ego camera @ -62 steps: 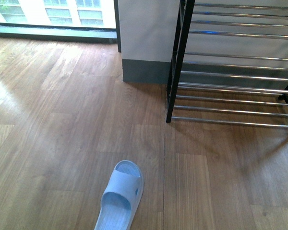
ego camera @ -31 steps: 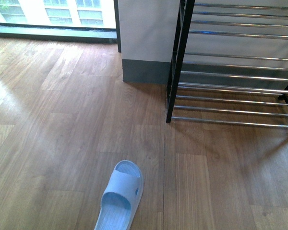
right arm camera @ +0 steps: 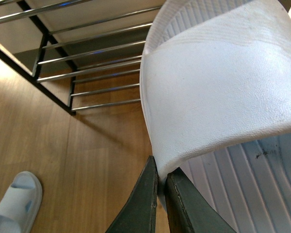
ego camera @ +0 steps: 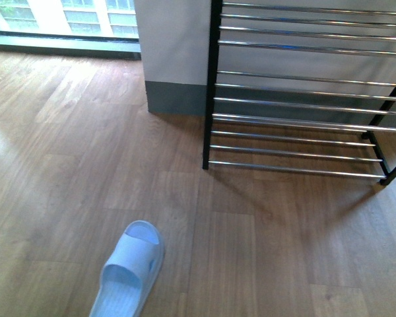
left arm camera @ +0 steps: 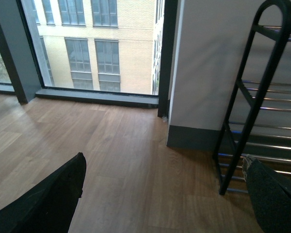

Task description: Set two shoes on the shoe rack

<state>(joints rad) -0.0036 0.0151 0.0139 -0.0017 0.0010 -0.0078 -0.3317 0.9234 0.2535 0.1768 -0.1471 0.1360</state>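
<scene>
Floor before shoe rack lies open; tiers open at front. Obstacles: pale slipper on floor to left, well apart from rack; wall pillar just beside rack's left post; white slipper pinched in right end effector, away from rack.

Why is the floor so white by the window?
Front view: daylight from the window glares off the floor; the shoe rack casts a shadow. Right wrist view: the held slipper looms close and bright. Left wrist view: the left gripper looks dark.
</scene>
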